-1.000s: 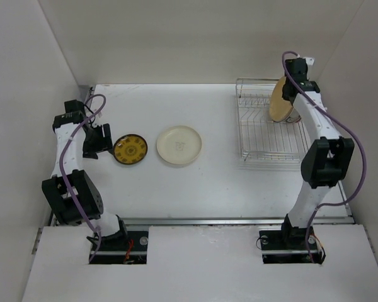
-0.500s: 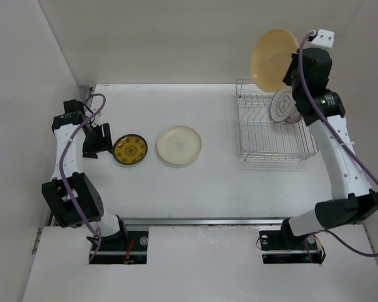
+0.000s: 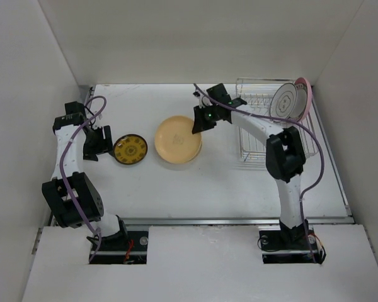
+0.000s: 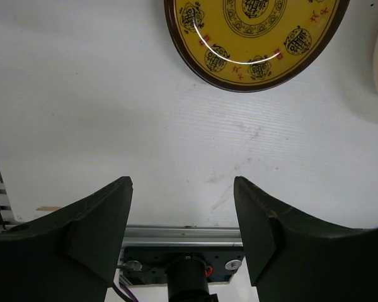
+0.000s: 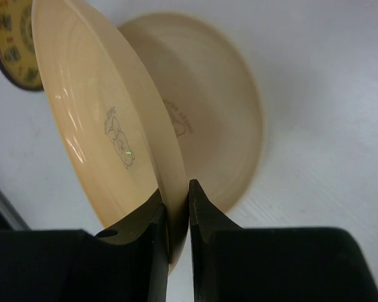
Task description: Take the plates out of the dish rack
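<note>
Right gripper [image 5: 176, 192] is clamped down on the near rim of the tan plate [image 5: 107, 126], one finger on each face; the plate sits tilted in the grip, right over the cream plate [image 5: 230, 119], which lies flat on the table [image 3: 239, 182]; can't tell if the two are touching. From the top camera the tan one covers nearly all of the cream one, about mid-table.

Left gripper [image 4: 181, 185] has its jaws spread apart with nothing between them, just bare table; it's parked on the left side, just left of the small yellow-and-black plate [image 3: 130, 150], which lies flat and sits a little left of the stacked pair, not touching them.

Further out, the dish rack [image 3: 264, 141] is at the far right of the table; three plates stand upright at its far end, a white dark-rimmed plate [image 3: 283, 100] and right behind it another white plate, then a pink plate [image 3: 304, 94]; the other slots on the near side show only wire.
</note>
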Tool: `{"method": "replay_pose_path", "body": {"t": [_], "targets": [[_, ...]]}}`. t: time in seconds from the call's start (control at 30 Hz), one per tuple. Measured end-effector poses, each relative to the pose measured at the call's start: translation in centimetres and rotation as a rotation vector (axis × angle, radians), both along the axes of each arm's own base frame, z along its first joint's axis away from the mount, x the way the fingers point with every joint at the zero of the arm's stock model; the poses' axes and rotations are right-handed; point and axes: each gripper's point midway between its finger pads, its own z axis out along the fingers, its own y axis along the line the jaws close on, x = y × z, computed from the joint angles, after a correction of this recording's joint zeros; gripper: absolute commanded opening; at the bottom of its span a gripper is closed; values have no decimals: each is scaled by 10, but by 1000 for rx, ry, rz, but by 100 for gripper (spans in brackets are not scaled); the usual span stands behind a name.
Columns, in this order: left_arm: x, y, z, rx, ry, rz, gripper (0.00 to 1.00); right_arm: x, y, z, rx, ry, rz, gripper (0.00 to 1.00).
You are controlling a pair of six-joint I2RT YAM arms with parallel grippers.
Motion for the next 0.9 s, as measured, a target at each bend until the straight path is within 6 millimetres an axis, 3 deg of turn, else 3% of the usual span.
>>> {"method": "replay_pose_path", "body": {"t": [0.07, 0.13, 0.3, 0.5, 0.57, 0.67, 0.9], "targets": [[-1, 0, -1, 0, 2, 0, 63, -14, 13, -19, 13, 71, 45, 0], [-1, 0, -1, -1, 5, 0, 63, -19, 17, -21, 33, 98, 64, 0], [-3, -1, -3, -3, 11, 0, 63, -13, 15, -20, 66, 105, 57, 2], [-3, -1, -3, -3, 12, 1, 63, -7, 8, -47, 32, 144, 21, 3], [-3, -1, -3, -3, 12, 0, 63, -7, 8, -52, 24, 152, 17, 18], [-3, -1, -3, -3, 12, 0, 63, -7, 8, -56, 22, 164, 12, 52], [-3, -1, -3, -3, 12, 0, 63, 2, -6, -64, -56, 142, -61, 63]]}}
